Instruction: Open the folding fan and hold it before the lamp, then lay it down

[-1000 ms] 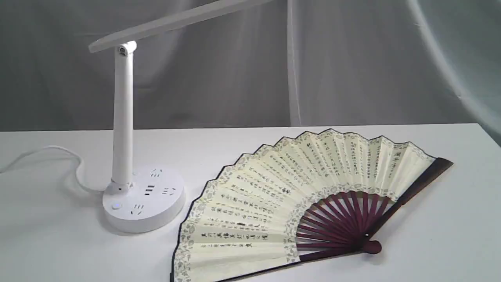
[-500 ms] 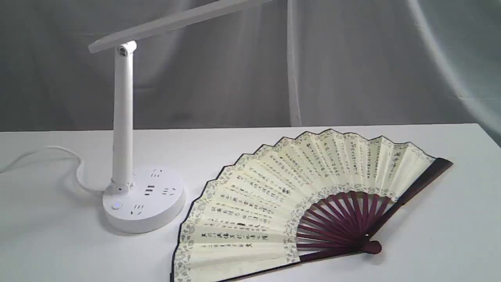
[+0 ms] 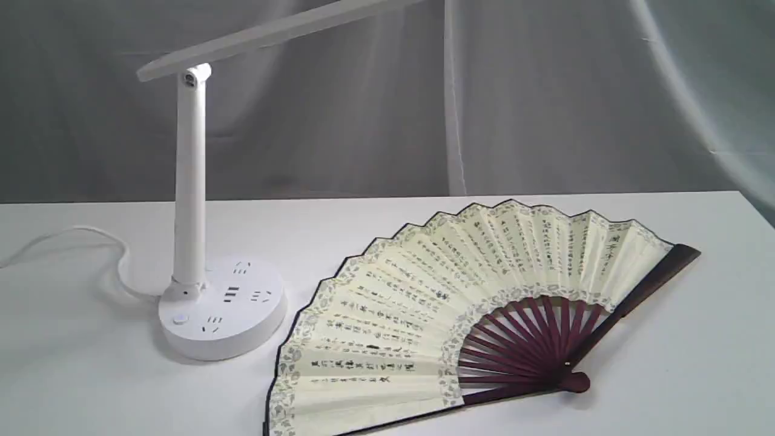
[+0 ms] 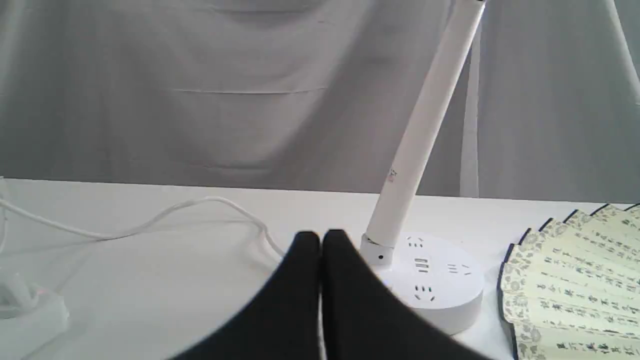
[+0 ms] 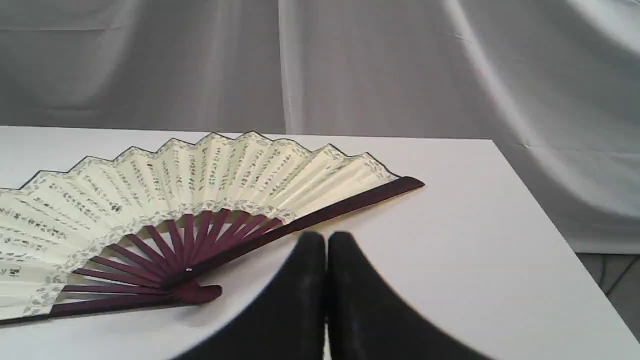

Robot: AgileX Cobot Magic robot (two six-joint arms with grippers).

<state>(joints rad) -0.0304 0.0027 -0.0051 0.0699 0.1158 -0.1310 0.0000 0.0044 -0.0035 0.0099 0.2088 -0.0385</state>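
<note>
The folding fan (image 3: 424,303) lies spread wide open and flat on the white table (image 3: 696,363), its cream calligraphy leaf up, maroon ribs meeting at the pivot near the front. It also shows in the right wrist view as fan (image 5: 150,200) and at the edge of the left wrist view as fan (image 4: 575,270). The white lamp (image 3: 191,181) stands left of it, round base (image 3: 223,306) close to the fan's left edge; the lamp (image 4: 425,125) also shows in the left wrist view. My left gripper (image 4: 321,239) and right gripper (image 5: 326,239) are both shut, holding nothing, apart from the fan. Neither appears in the exterior view.
A white power cord (image 3: 66,239) runs from the lamp base to the left; the cord (image 4: 150,225) leads toward a white plug block (image 4: 25,305). Grey cloth (image 3: 545,91) hangs behind the table. The table's right edge (image 5: 550,225) drops off beside the fan.
</note>
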